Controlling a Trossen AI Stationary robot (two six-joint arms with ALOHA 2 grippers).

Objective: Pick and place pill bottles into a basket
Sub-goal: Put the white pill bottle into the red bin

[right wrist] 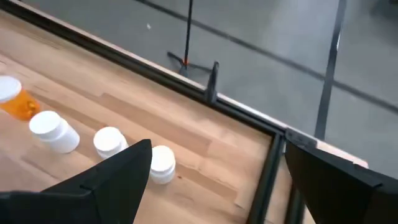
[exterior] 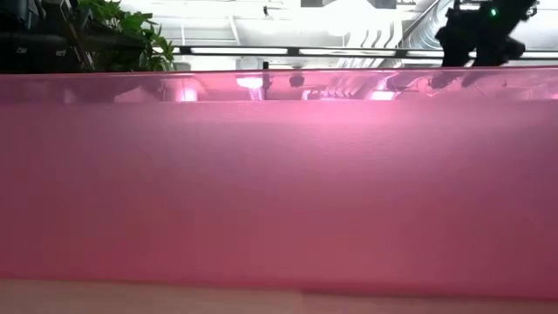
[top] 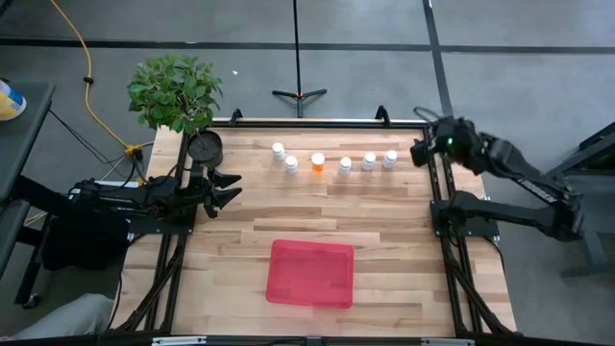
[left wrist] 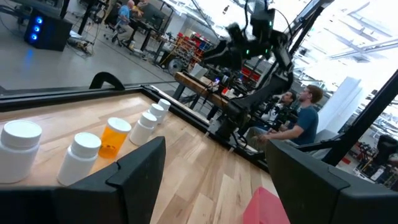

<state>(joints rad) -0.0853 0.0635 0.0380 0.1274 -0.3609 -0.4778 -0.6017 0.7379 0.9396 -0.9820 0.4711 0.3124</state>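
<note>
Six tiny white-capped pill bottles [top: 332, 160], one orange [top: 318, 161], stand in a row while both grippers' fingers [top: 229, 187] [right wrist: 124, 168] hover spread.

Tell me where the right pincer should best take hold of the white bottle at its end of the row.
Probably across the cylindrical body just under the cap of the end bottle, descending from above. It stands upright, with a neighbouring bottle close on one side only. The right pincer, open, is moving near that table edge.
</note>
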